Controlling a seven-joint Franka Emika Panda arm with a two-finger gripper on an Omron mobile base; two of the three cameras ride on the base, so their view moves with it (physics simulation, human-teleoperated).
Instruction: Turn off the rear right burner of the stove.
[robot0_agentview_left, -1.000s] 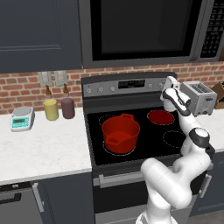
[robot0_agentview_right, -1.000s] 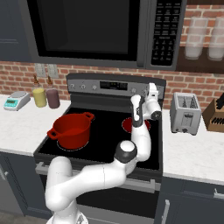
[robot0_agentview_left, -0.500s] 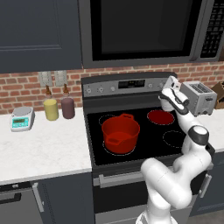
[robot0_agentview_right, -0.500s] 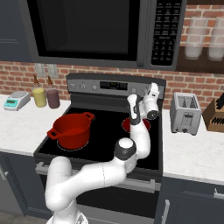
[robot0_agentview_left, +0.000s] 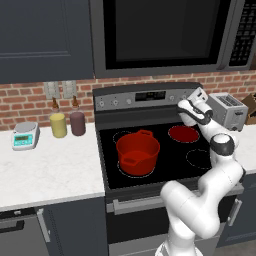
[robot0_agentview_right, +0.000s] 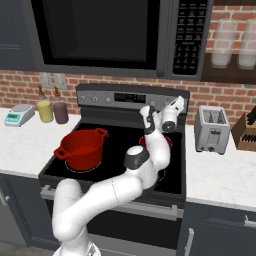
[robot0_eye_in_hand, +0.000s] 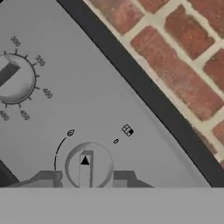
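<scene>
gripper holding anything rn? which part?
Yes: gripper is shut on the small knob at the right end of the stove's back panel, fingertips flanking its rim.

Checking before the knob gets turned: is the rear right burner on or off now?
On. The rear right burner glows as a red disc on the stove; the other rings are thin grey outlines.

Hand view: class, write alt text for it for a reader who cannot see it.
The gripper sits closed around a small round knob on the stove's steel back panel, the knob's black triangle marker facing the camera. A second dial ringed with temperature numbers sits at the upper left, and red brick wall runs behind the panel.
</scene>
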